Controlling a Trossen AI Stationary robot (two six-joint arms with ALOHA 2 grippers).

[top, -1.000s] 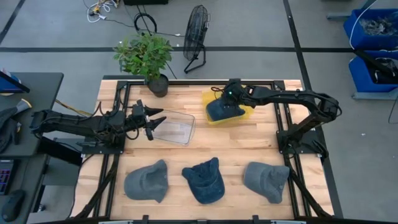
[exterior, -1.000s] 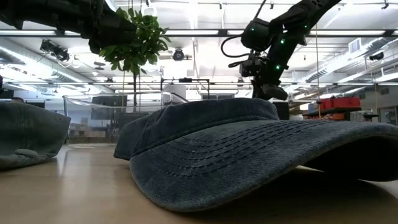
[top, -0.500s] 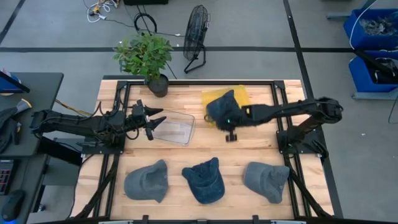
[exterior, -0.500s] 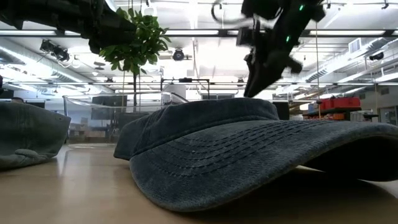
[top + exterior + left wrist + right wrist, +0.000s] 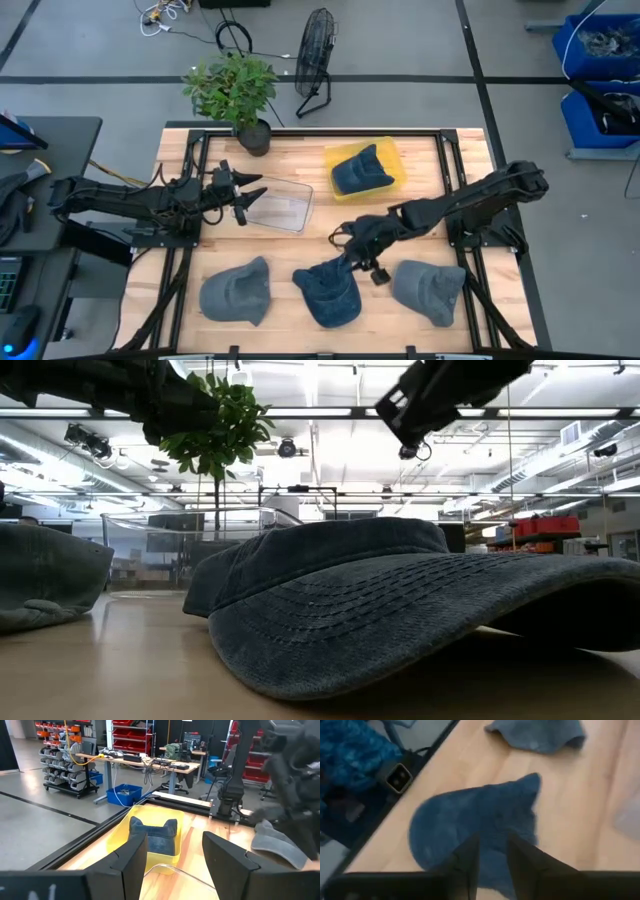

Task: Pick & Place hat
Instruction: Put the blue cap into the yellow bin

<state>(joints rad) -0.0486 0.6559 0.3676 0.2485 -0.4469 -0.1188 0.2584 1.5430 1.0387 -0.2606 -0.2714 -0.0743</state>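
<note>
Your right gripper (image 5: 350, 262): fingers parted, holding nothing, above the middle hat's (image 5: 328, 290) far edge | one hat (image 5: 360, 170) in yellow bin (image 5: 393, 160) | left gripper (image 5: 243, 196): released, over clear tray (image 5: 283, 209).

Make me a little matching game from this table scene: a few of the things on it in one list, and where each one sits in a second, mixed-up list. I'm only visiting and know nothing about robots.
Things:
1. dark blue hat
2. potted plant
3. clear bin
4. right gripper

Places:
A. at the table's far left corner
B. just above the middle hat of the near row
C. inside the yellow bin
D. right in front of the waiting left gripper

Pairs: 1-C, 2-A, 3-D, 4-B
</note>
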